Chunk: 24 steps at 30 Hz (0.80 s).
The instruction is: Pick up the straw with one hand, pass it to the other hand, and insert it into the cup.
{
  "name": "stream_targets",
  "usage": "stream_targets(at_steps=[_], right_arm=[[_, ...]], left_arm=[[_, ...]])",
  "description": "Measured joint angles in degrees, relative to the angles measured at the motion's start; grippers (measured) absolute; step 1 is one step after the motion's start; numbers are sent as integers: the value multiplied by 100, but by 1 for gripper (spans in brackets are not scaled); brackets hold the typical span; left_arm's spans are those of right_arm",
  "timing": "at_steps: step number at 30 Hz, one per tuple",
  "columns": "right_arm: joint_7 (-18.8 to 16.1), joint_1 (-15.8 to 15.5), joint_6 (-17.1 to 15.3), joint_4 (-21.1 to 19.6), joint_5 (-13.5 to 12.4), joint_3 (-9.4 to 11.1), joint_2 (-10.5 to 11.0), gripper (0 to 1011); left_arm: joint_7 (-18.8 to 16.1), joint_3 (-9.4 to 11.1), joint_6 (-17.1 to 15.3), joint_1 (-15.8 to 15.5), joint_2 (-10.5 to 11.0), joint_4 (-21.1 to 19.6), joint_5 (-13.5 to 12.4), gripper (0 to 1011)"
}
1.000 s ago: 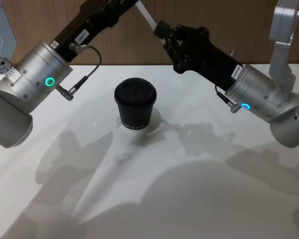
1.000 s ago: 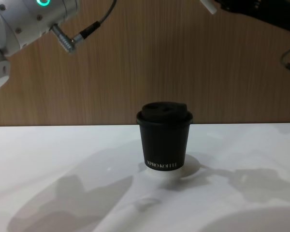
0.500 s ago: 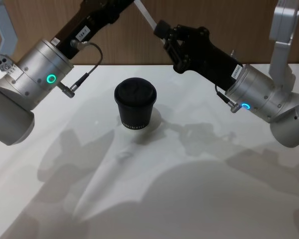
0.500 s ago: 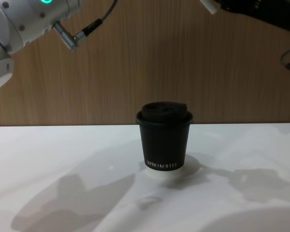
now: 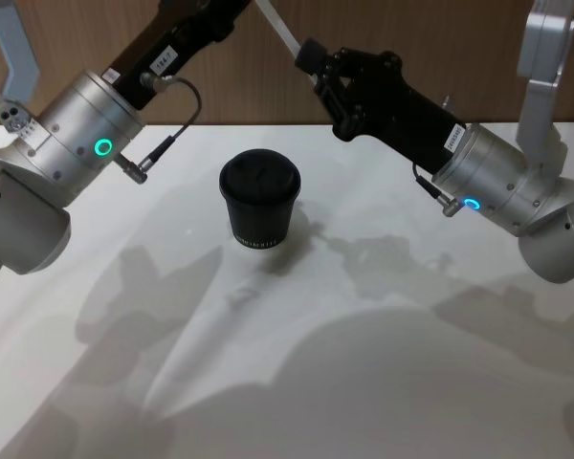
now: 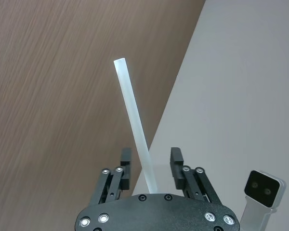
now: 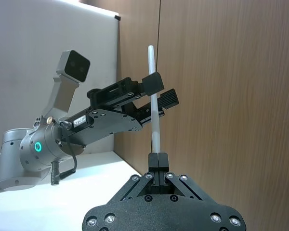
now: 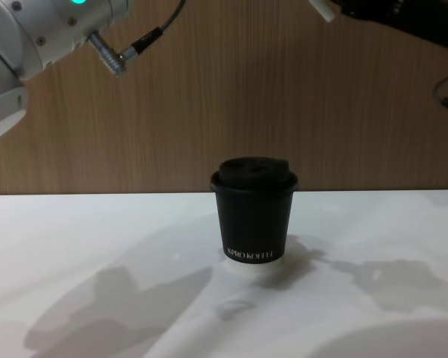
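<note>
My right claw (image 7: 157,156) is pinching one end of the straw (image 7: 154,115), high over the table's (image 5: 383,363) far edge. My left claw (image 6: 151,162) sits spread around the straw without gripping it. I judge the handover nearly finished, with insertion left. The lidded cup (image 5: 259,199) stands near the table's middle with bare surface all round. The wood wall (image 5: 430,38) is close behind both claws.

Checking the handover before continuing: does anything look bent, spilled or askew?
Nothing stands out. The straw is straight, clamped by the right gripper, jaws shut; the left gripper sits with open jaws either side of it. The cup stands upright, lid on.
</note>
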<state>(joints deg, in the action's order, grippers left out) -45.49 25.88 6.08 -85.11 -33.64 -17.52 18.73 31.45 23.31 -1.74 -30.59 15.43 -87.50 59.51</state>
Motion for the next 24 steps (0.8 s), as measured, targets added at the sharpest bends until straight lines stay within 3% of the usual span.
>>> stream_targets(at_steps=[13, 24], right_arm=[[0, 0, 0, 0, 0, 0, 0, 2], [0, 0, 0, 0, 0, 0, 0, 37]], left_arm=[[-67, 60, 59, -45, 45, -6, -4, 116], [-134, 84, 117, -46, 88, -58, 4, 26]])
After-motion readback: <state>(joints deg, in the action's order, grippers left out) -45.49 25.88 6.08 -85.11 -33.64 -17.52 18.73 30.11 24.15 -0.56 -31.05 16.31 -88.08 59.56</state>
